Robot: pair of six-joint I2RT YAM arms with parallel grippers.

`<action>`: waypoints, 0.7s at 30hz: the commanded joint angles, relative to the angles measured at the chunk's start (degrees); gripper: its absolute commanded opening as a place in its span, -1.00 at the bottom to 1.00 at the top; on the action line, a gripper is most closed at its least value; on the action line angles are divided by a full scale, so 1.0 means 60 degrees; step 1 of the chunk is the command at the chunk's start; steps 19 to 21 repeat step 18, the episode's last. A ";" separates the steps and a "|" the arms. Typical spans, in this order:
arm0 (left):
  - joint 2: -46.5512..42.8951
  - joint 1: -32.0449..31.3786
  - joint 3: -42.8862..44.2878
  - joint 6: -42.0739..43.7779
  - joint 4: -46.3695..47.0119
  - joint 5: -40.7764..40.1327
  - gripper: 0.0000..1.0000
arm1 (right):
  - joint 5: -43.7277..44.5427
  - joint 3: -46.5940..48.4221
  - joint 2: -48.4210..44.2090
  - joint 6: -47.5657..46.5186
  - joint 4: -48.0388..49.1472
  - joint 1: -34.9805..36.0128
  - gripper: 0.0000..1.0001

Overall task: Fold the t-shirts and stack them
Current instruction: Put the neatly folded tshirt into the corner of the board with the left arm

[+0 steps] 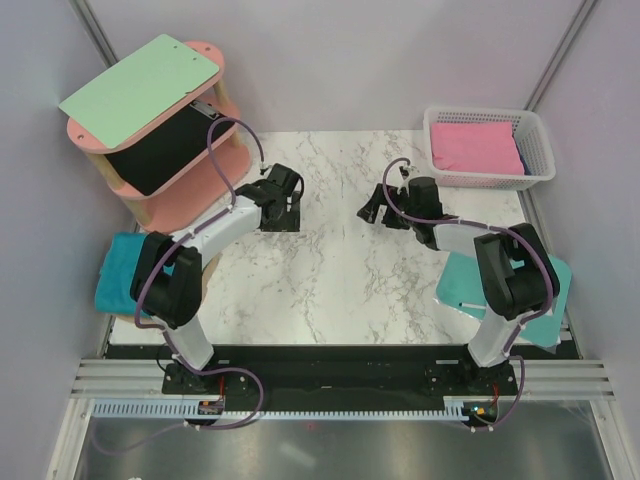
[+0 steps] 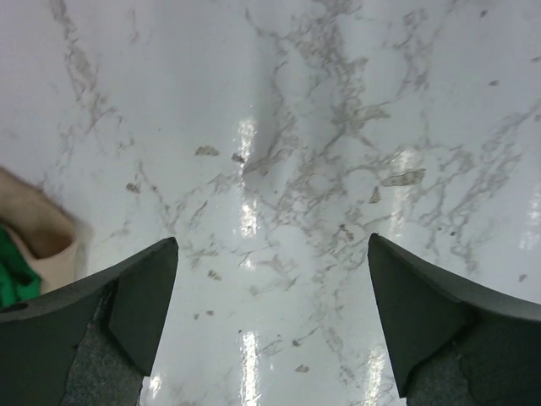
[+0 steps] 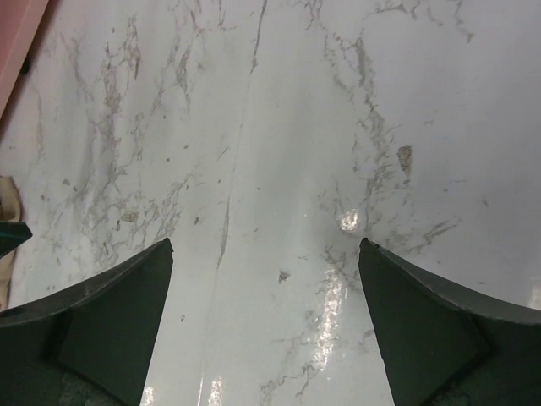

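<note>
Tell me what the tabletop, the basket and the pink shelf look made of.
Tabletop: glossy marble-pattern surface, probably laminate or stone; glare spots show in wrist views. Basket: white plastic, by its moulded lattice walls. Pink shelf: matte painted board, likely wood; unsure.

Left tool [image 2: 272,245] spread wide, right tool [image 3: 265,245] spread wide, left pointing mostly downward, right more sideways than down

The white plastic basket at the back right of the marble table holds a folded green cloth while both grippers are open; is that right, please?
No: the top external view shows the folded cloth in the white plastic basket is pink, not green. The basket is at the back right of the marble table, and the left gripper and right gripper are open.
</note>
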 commanded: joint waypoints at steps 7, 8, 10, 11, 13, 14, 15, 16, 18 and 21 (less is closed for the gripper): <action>-0.0197 0.0047 -0.0382 0.0893 0.3076 0.0956 0.99 | 0.3707 0.0082 -0.1321 -0.1498 -0.0997 0.0123 0.96; -0.0137 0.0061 -0.0426 0.0907 0.3150 0.0927 0.99 | 0.4059 0.0023 -0.1394 -0.1586 -0.1070 0.0210 0.96; 0.0009 0.0090 -0.0513 0.0922 0.3354 0.0941 0.99 | 0.5012 -0.0050 -0.1570 -0.1733 -0.1129 0.0269 0.96; 0.0024 0.0119 -0.0557 0.0922 0.3399 0.1028 0.99 | 0.5319 -0.0137 -0.1614 -0.1777 -0.1129 0.0342 0.96; 0.0010 0.0149 -0.0790 0.0907 0.3662 0.1290 0.99 | 0.5892 -0.0211 -0.1644 -0.1777 -0.1114 0.0416 0.96; 0.0010 0.0178 -0.0879 0.0922 0.3910 0.1467 0.99 | 0.6024 -0.0241 -0.1615 -0.1777 -0.1114 0.0474 0.96; -0.0005 0.0280 -0.0967 0.0907 0.3999 0.1628 0.98 | 0.6112 -0.0241 -0.1571 -0.1777 -0.1100 0.0475 0.96; -0.0019 0.0324 -0.1113 0.0864 0.4087 0.1760 0.98 | 0.6215 -0.0241 -0.1571 -0.1806 -0.1085 0.0504 0.96; -0.0092 0.0427 -0.1347 0.0834 0.4234 0.1805 0.99 | 0.6318 -0.0270 -0.1542 -0.1792 -0.1056 0.0533 0.96; -0.0092 0.0427 -0.1347 0.0834 0.4234 0.1805 0.99 | 0.6318 -0.0270 -0.1542 -0.1792 -0.1056 0.0533 0.96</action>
